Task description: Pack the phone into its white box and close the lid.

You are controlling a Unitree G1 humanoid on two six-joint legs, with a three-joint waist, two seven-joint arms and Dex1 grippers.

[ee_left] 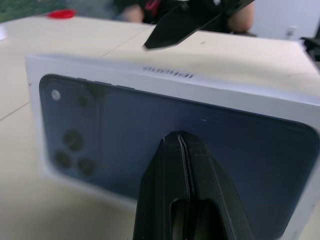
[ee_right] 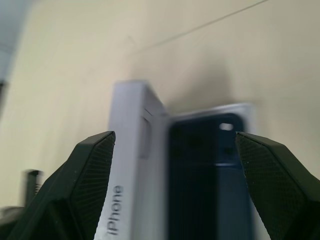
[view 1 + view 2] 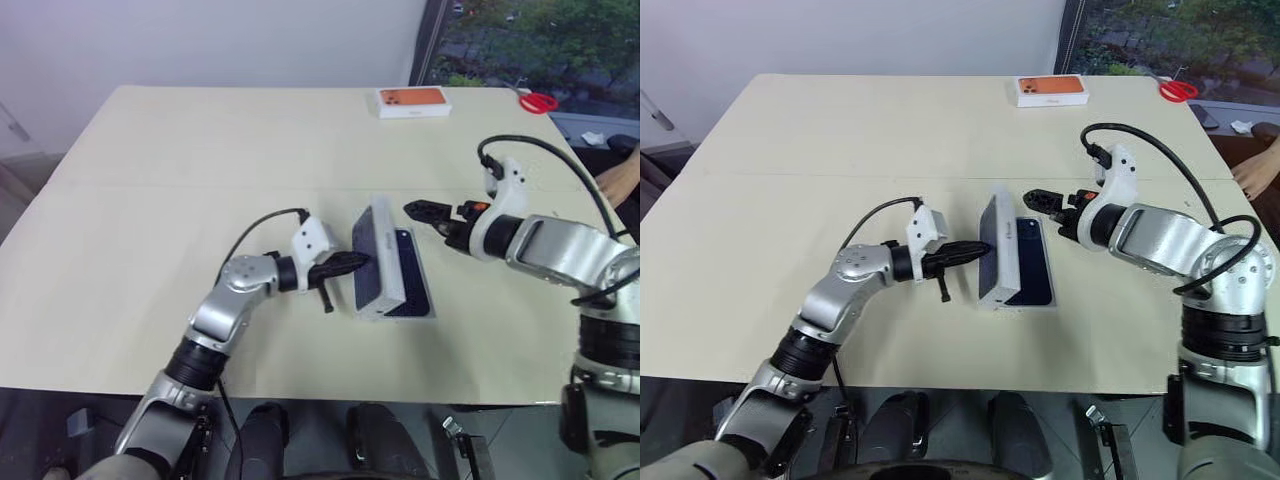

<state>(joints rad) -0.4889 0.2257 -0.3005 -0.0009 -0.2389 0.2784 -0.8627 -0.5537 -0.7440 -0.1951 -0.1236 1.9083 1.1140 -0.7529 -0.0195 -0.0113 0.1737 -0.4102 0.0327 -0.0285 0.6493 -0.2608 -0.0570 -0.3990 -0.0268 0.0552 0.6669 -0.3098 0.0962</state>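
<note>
Left eye view: the phone [image 3: 408,275] lies in the white box [image 3: 428,312] near the table's [image 3: 150,200] front edge, and the lid [image 3: 376,262] stands on its long edge along the box's left side, tilted over it. The left gripper [image 3: 358,262], fingers together and holding nothing, presses against the lid's outer face; the right gripper [image 3: 420,212] hangs just beyond the box's far end, empty. Judgement: closing is in hand; next the lid must tip down squarely over the box. Left wrist view: closed fingers [image 1: 182,190] touch the lid's printed face. Right wrist view: jaws wide apart; lid seating along the hidden near edge cannot be told.
</note>
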